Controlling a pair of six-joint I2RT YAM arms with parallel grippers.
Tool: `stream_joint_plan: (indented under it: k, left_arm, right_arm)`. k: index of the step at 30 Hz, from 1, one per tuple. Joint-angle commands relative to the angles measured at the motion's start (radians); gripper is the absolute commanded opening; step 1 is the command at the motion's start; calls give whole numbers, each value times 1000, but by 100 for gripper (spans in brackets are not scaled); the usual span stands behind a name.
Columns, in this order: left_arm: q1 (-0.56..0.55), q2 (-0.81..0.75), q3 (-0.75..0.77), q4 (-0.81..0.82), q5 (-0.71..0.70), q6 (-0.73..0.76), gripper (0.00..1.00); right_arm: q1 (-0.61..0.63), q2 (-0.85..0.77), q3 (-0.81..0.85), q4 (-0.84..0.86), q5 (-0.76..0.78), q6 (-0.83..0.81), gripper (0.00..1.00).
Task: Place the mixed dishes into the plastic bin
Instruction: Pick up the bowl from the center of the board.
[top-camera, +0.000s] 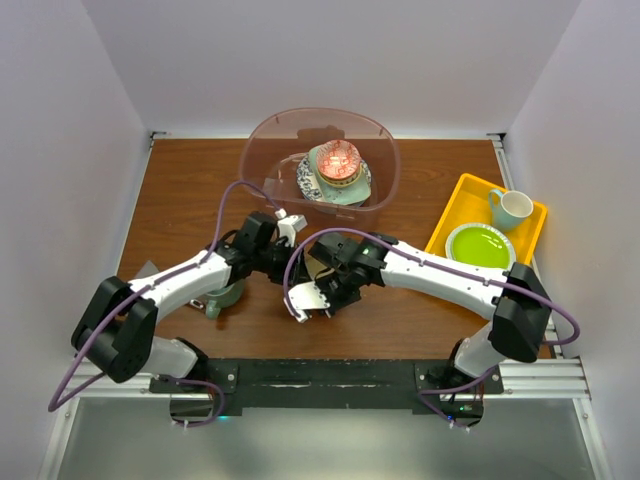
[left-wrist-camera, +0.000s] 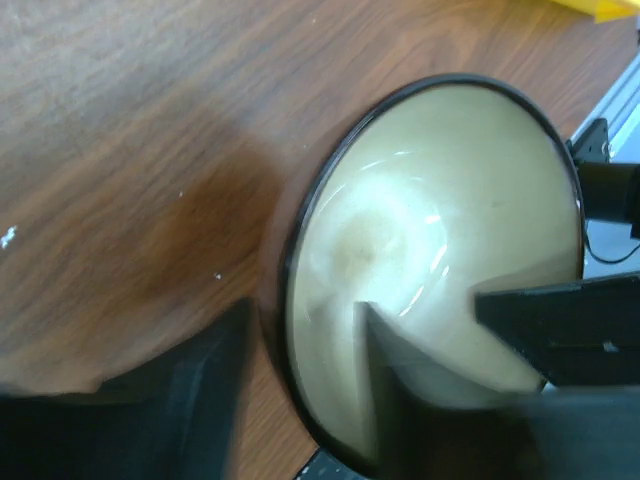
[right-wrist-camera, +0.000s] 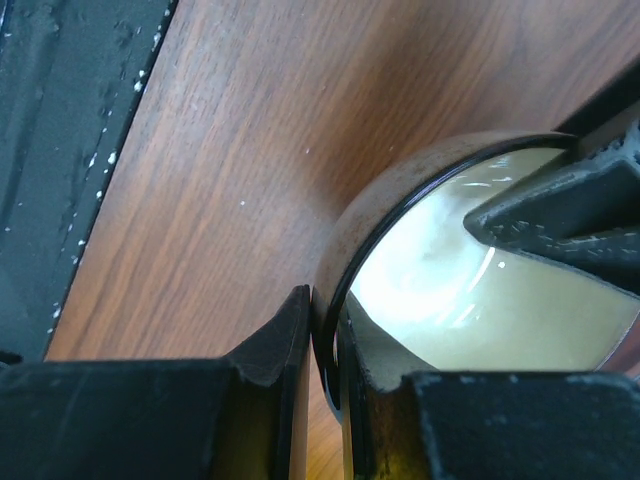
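Observation:
A tan bowl (top-camera: 320, 264) with a dark rim sits mid-table between both arms. It fills the left wrist view (left-wrist-camera: 430, 180) and shows in the right wrist view (right-wrist-camera: 470, 310). My right gripper (top-camera: 337, 277) (right-wrist-camera: 322, 300) is shut on its rim, one finger outside and one inside. My left gripper (top-camera: 298, 255) (left-wrist-camera: 302, 310) straddles the rim with gaps on both sides, open. The plastic bin (top-camera: 262, 160) stands at the back and holds a stack: a blue-patterned plate (top-camera: 304, 180), a mint dish (top-camera: 350, 193), and a small patterned bowl (top-camera: 337, 160). A teal mug (top-camera: 226, 295) stands under the left arm.
A yellow tray (top-camera: 462, 203) at the right holds a lime-green plate (top-camera: 480, 245) and a pale mug (top-camera: 511, 207). White walls close in the table on three sides. The black base rail (right-wrist-camera: 60, 150) runs along the near edge.

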Motion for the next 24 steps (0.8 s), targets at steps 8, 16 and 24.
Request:
stream_joint_plan:
  k: [8,16,24]
  left_arm:
    - [-10,-15,77,-74,-70,55,0]
    - [-7,-93,86,-88,-130,53,0]
    - [62,-190,77,-94,-161,44,0]
  right_arm:
    - [-5,-50,17,68,-34,4,0]
    - [-7,-46,5,84,-39,18,22]
    - [-16,-68,-27,106,-53,23,55]
